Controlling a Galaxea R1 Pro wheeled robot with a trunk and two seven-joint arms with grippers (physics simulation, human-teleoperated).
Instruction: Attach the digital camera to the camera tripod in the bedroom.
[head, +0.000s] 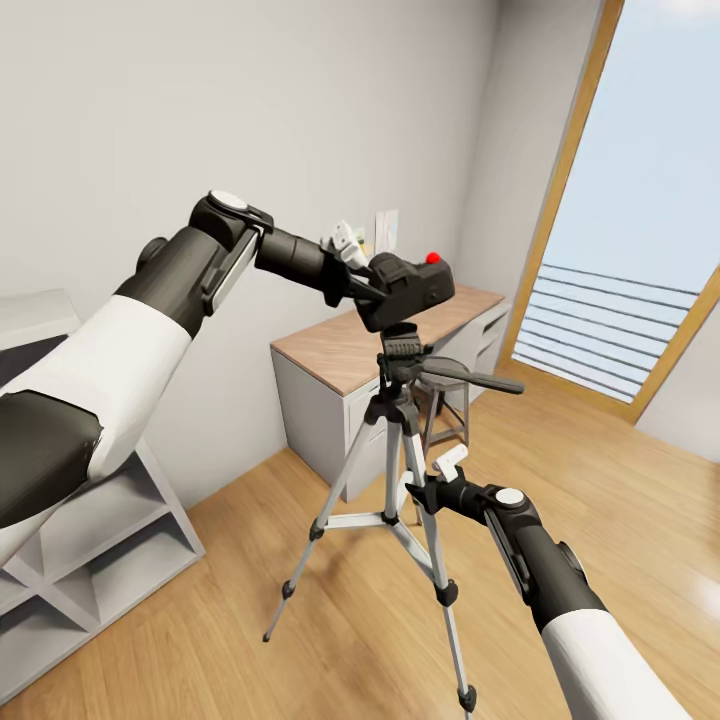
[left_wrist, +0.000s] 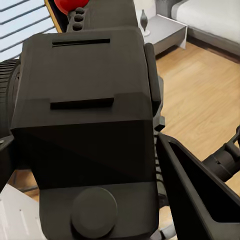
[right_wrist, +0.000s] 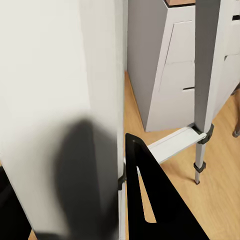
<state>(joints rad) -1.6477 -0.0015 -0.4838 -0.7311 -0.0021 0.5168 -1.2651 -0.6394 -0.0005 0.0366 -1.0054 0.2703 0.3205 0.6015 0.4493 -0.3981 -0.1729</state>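
My left gripper (head: 372, 283) is shut on the digital camera (head: 410, 288), a black boxy body with a red button on top. I hold it right over the black head of the camera tripod (head: 402, 356); whether the two touch I cannot tell. The pan handle (head: 480, 380) sticks out to the right. In the left wrist view the camera (left_wrist: 85, 115) is very close, with a black finger (left_wrist: 200, 200) beside it. Lower down, my right gripper (head: 428, 488) is closed around a silver tripod leg. This leg (right_wrist: 100, 75) looms large in the right wrist view next to a black finger (right_wrist: 155, 200).
A wood-topped desk (head: 340, 350) stands against the wall behind the tripod, with a stool (head: 447, 400) at it. White shelves (head: 100, 560) are at the left, and a tall wood-framed window (head: 620, 250) at the right. A bed (left_wrist: 210, 15) and nightstand (left_wrist: 167, 30) lie beyond the camera.
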